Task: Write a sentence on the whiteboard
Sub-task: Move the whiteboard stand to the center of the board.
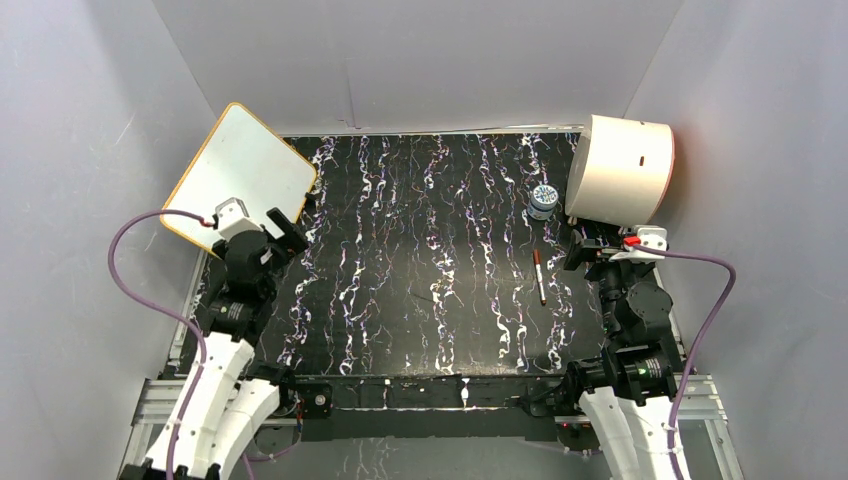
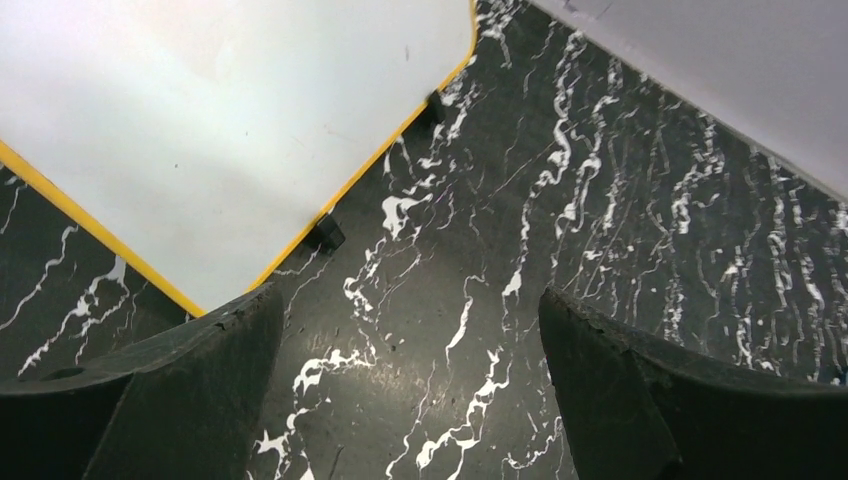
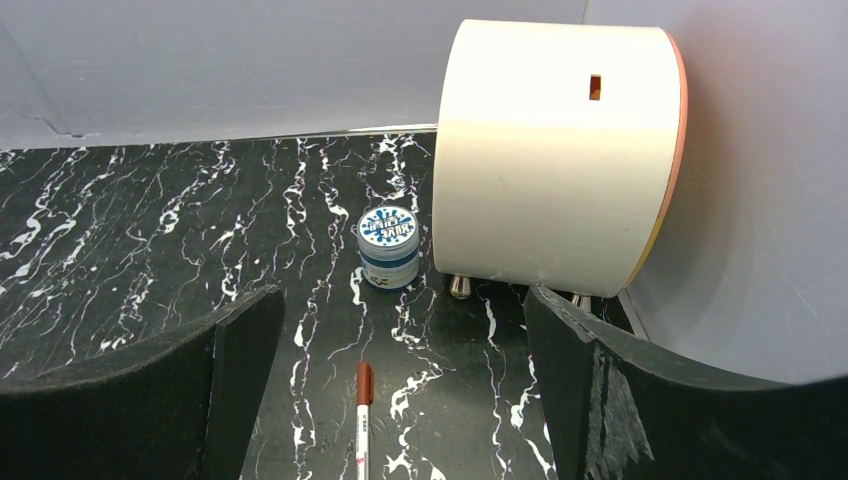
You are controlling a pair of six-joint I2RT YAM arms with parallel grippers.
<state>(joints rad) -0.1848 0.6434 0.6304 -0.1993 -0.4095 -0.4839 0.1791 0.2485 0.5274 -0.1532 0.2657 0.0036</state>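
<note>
**Top view**
- Left claw (image 1: 290, 228): jaws wide apart and empty, just beside the near right edge of the whiteboard (image 1: 238, 170).
- Right claw (image 1: 592, 248): jaws wide apart and empty, just short of the cream drum (image 1: 622, 168).
- Whiteboard: at the far left corner, turned at an angle, with part of it reaching past the black marbled mat (image 1: 420, 290).
- Sentence: none shows, and the face is blank.
- Marker (image 1: 539, 277): lies loose on the mat, right of middle and near the right claw.

**Left wrist**
- Left claw (image 2: 405, 305): both fingers spread over bare mat (image 2: 500, 250), clamped on nothing.
- Whiteboard (image 2: 210, 130): its yellow rim and rounded corner lie ahead and to the left. Two small black feet (image 2: 325, 234) sit along its edge.
- Handling, judged: a thin, stiff, light panel with a slick face. It is far wider than the jaws, so only the rim offers a hold, and it would likely skate if pushed.

**Right wrist**
- Right claw (image 3: 400, 300): fingers apart and empty.
- Marker (image 3: 362, 420): between the fingers and below them, dark red cap pointing away.
- Jar (image 3: 388, 247): stands beyond the marker, beside the drum (image 3: 555, 150).
- Handling, judged: the marker is slim, round, light and apt to roll. Mid-barrel looks the best hold, leaving the cap free for pulling.
</note>
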